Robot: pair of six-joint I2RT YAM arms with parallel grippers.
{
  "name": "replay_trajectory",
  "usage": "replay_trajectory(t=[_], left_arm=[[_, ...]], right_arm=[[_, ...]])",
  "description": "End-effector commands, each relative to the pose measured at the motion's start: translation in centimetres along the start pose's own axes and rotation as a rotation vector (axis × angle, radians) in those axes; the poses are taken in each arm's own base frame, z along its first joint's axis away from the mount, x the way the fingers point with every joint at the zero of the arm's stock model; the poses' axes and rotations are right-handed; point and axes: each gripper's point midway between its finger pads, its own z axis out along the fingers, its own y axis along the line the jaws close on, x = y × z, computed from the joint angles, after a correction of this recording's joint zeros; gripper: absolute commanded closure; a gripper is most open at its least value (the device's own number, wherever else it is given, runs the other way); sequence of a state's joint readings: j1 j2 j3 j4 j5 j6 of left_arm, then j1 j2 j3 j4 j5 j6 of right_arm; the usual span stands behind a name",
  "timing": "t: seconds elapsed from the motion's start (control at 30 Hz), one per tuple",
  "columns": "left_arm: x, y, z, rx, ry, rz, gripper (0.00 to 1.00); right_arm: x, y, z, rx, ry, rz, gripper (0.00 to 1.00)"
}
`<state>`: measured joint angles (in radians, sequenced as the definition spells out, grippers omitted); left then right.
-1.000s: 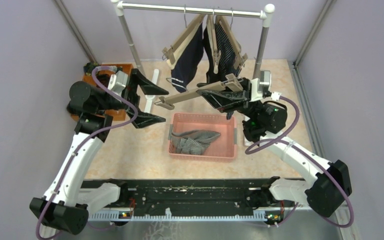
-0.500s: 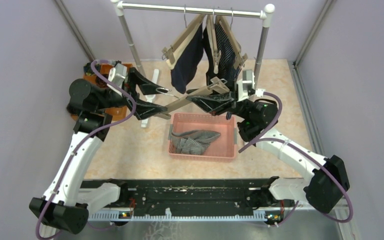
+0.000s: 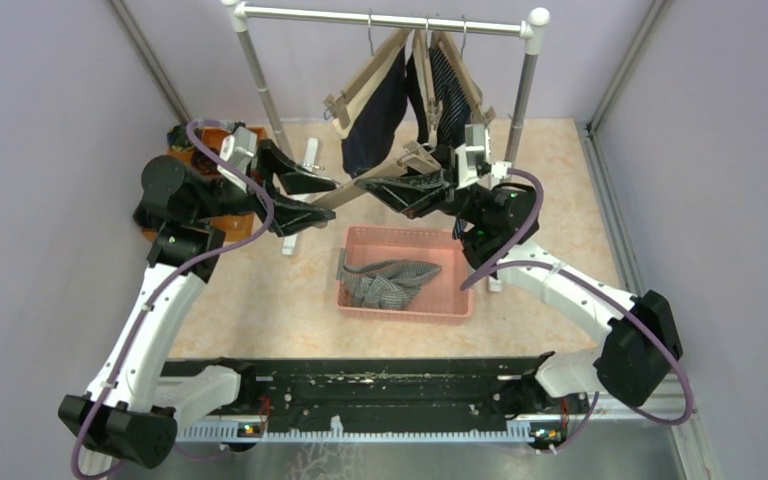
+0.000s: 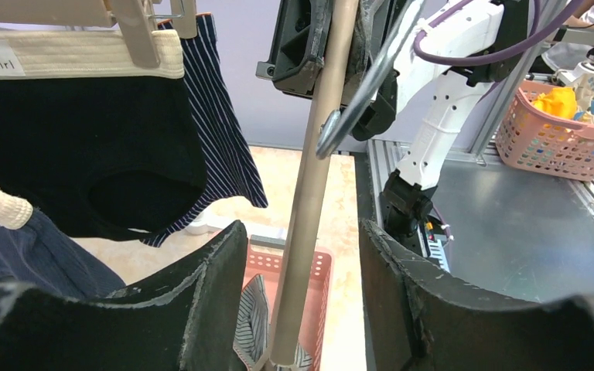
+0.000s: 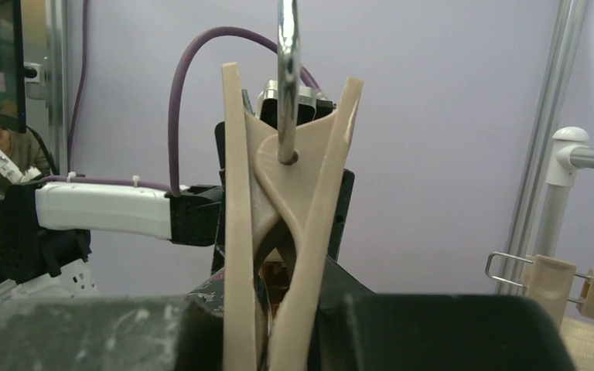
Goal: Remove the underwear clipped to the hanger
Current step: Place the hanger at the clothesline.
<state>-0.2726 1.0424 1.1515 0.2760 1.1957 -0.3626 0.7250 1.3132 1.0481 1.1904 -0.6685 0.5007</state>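
Note:
My right gripper (image 3: 385, 188) is shut on a bare wooden hanger (image 3: 345, 192) and holds it tilted above the pink basket (image 3: 460, 305). In the right wrist view the hanger (image 5: 236, 193) stands pinched between my fingers (image 5: 448, 332). My left gripper (image 3: 325, 200) is open, its jaws either side of the hanger's bar (image 4: 317, 178) without touching it. The grey-white striped underwear (image 3: 390, 280) lies in the basket. The plain navy (image 3: 375, 120), black (image 3: 422, 100) and navy white-striped underwear (image 3: 452, 95) hang clipped on the rail's hangers.
The metal rail (image 3: 390, 18) stands on two posts with white feet (image 3: 305, 165) on the table. An orange tray (image 3: 250, 135) sits at the back left behind my left arm. Another pink basket (image 4: 564, 139) with toys shows off to the side.
My right gripper has carried the bare hanger left. My left gripper has barely moved, and the hanger's bar now lies between its open jaws.

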Motion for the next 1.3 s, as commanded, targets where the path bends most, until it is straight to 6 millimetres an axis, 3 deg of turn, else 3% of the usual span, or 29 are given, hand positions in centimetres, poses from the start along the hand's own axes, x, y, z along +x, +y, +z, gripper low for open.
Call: replay_trajectory(t=[0.0, 0.07, 0.2, 0.27, 0.37, 0.53, 0.67, 0.77, 0.83, 0.97, 1.1, 1.27], left_arm=[[0.0, 0.1, -0.1, -0.017, 0.001, 0.007, 0.39], [0.0, 0.4, -0.1, -0.038, -0.002, 0.009, 0.43], [0.0, 0.9, -0.3, -0.078, -0.010, 0.030, 0.75], [0.0, 1.0, -0.3, -0.092, -0.016, 0.033, 0.81], [-0.2, 1.4, -0.3, -0.111, -0.021, 0.027, 1.00], [-0.9, 1.6, -0.5, -0.153, -0.030, 0.036, 1.00], [-3.1, 2.0, -1.5, -0.292, -0.051, 0.084, 1.00], [-5.9, 1.7, -2.8, -0.408, -0.114, 0.133, 1.00], [-7.6, 1.9, -4.1, -0.526, -0.177, 0.120, 1.00], [-9.7, 4.8, -7.7, -0.829, -0.236, 0.083, 1.00], [-10.1, 6.2, -8.5, -0.914, -0.208, 0.078, 1.00], [-10.1, 7.3, -9.5, -0.999, -0.158, 0.064, 1.00]], right_arm=[[-3.5, 0.9, 1.7, -0.045, -0.101, -0.056, 1.00], [-3.5, 0.8, 1.8, -0.044, -0.103, -0.055, 1.00], [-3.7, 0.9, 1.9, -0.047, -0.106, -0.057, 1.00], [-3.7, 0.8, 2.0, -0.045, -0.107, -0.057, 1.00], [-3.5, 0.7, 2.0, -0.041, -0.106, -0.048, 1.00], [-2.7, 0.0, 1.8, -0.002, -0.084, -0.036, 1.00], [-2.1, -1.0, 1.0, 0.071, -0.048, -0.069, 1.00], [-1.3, -1.9, -0.3, 0.159, -0.009, -0.096, 0.79], [-1.2, -2.7, -1.4, 0.239, 0.009, -0.114, 0.78], [-0.6, -4.1, -3.7, 0.378, 0.044, -0.140, 0.73], [0.3, -5.3, -5.9, 0.496, 0.089, -0.161, 0.72], [0.2, -5.3, -7.5, 0.555, 0.108, -0.187, 0.72]])
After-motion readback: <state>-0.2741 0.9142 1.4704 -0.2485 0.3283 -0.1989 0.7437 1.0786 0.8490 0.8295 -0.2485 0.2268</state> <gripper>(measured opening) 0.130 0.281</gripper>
